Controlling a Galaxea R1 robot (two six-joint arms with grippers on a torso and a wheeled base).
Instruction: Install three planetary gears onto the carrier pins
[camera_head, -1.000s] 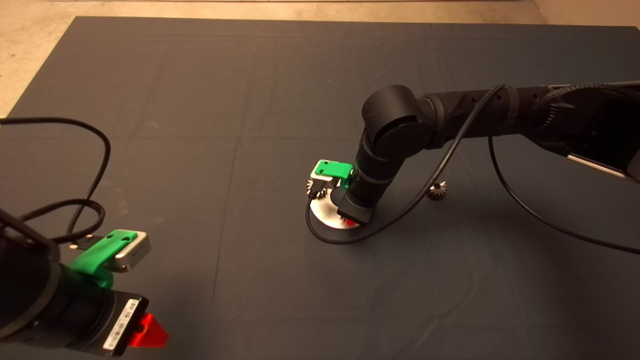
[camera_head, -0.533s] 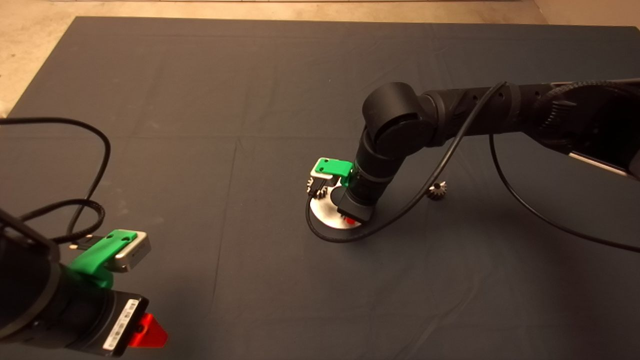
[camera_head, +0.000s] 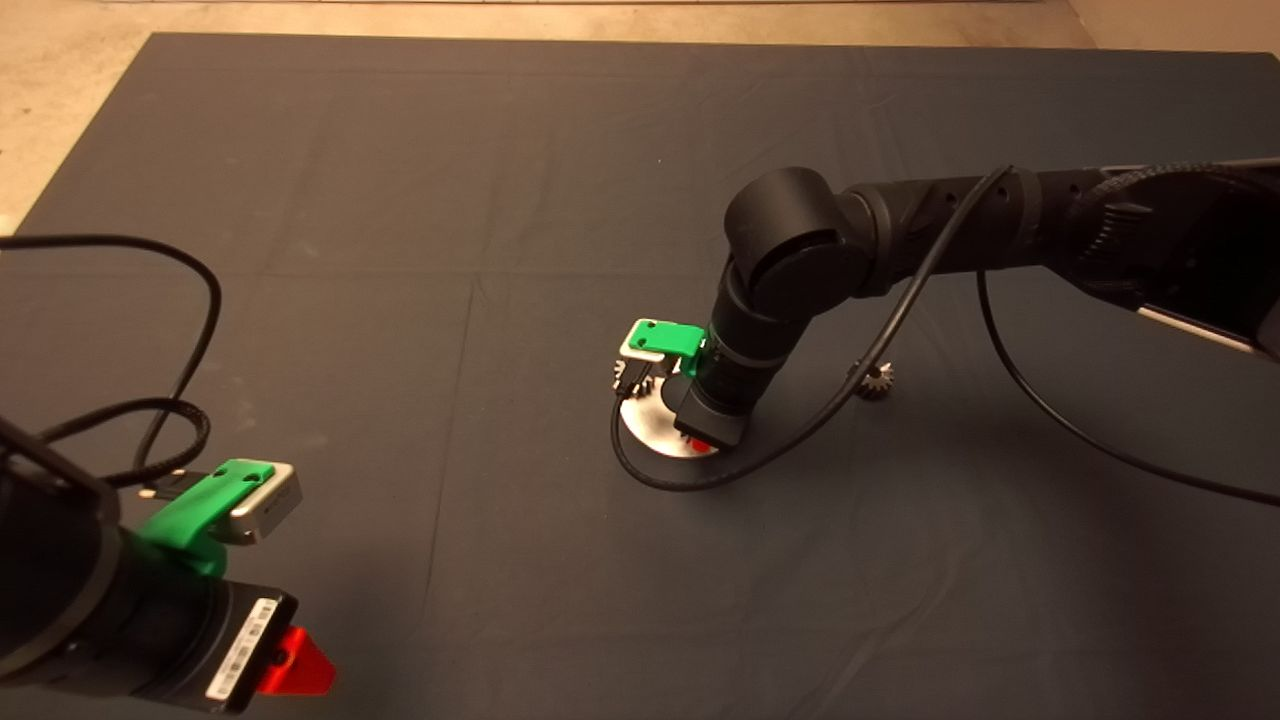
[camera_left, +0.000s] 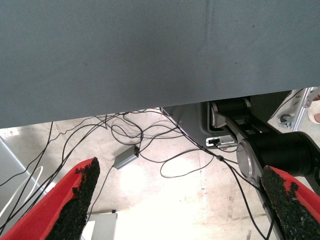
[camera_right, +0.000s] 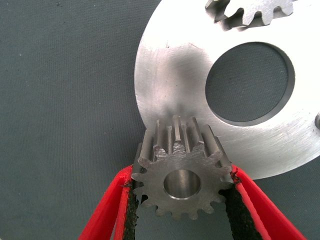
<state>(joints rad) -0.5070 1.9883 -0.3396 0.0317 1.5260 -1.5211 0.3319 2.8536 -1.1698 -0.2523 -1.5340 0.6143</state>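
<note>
A: Right gripper, position?

B: Pointing down over the round metal disc, which lies on the mat a little right of centre. The wrist hides much of the disc from above.

A: Holding anything?

B: Yes. In the right wrist view the two red fingers are clamped on a small steel gear, black pads against its teeth on either side. The gear's centre hole faces the camera. It sits over the disc's rim, on the side away from the disc's large centre hole.

A: Is it on a pin?

B: Can't tell; the gear covers whatever is under it.

A: Other gears?

B: A second gear rests on the disc at the far side of the centre hole, only partly in the picture. A third gear lies loose on the mat, well apart from the disc, toward the mat's right edge, with the arm's black cable passing in front of it.

A: Left gripper?

B: Parked near the mat's near left corner. Fingers spread wide, nothing between them; its camera sees the mat's edge, floor and loose cables.
</note>
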